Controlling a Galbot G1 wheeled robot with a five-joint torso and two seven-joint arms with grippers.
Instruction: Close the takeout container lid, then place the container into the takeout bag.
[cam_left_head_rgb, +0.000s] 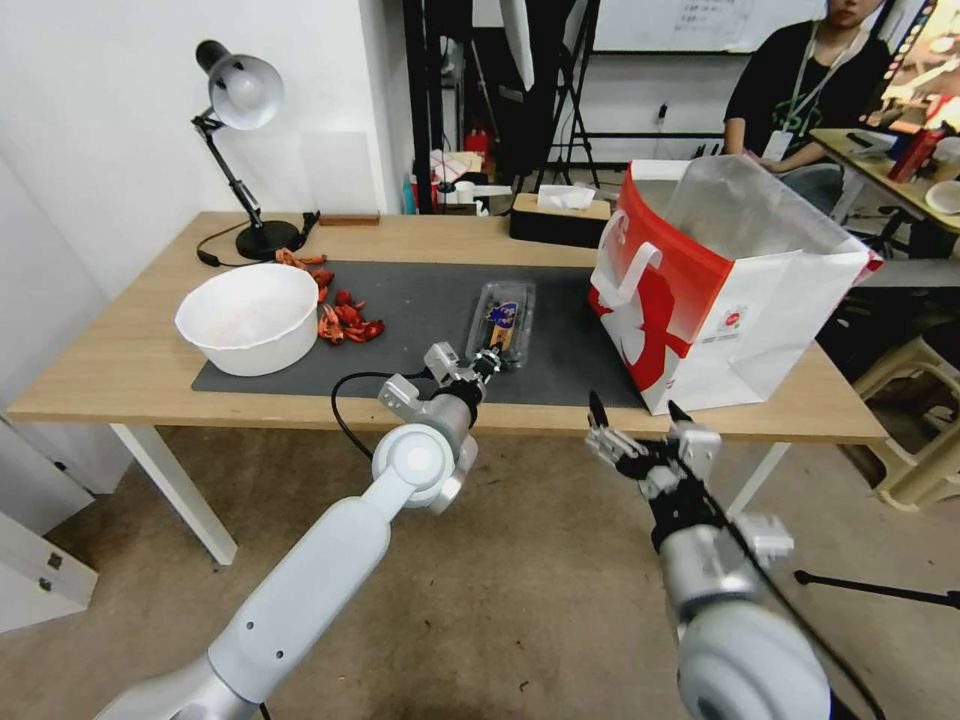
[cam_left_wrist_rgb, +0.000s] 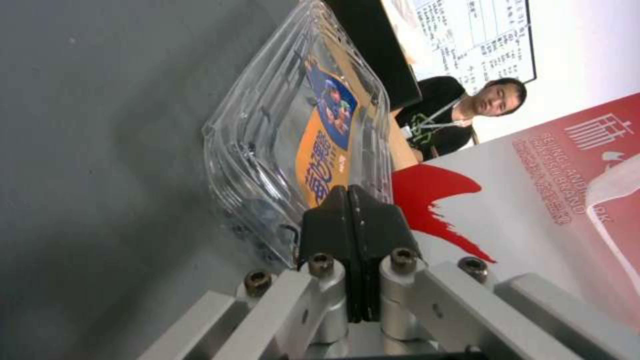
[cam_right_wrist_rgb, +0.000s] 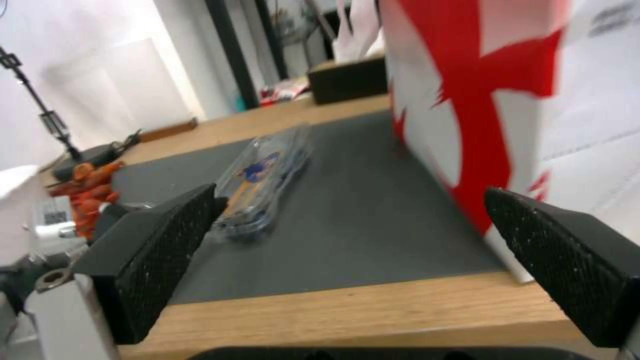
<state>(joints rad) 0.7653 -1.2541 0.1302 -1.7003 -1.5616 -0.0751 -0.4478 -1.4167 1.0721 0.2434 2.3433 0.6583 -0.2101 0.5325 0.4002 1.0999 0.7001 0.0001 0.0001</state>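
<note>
I can make out little writing from here. On the takeout container lid (cam_left_wrist_rgb: 313, 135) an orange and blue label carries large blue characters, which I cannot read with confidence. The red panel of the takeout bag (cam_left_wrist_rgb: 567, 150) bears a large white character and lines of small pale capitals; only fragments such as "BEIJING" seem legible. A small red logo sits on the bag's white side (cam_left_head_rgb: 732, 318), too small to read. A whiteboard (cam_left_wrist_rgb: 477, 37) behind holds illegible rows.

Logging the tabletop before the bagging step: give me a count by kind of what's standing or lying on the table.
Clamshell container: 1
Takeout bag: 1
White bowl: 1
Desk lamp: 1
Tissue box: 1
Pile of red pieces: 1
Wooden-based stand: 1
Total: 7
</note>
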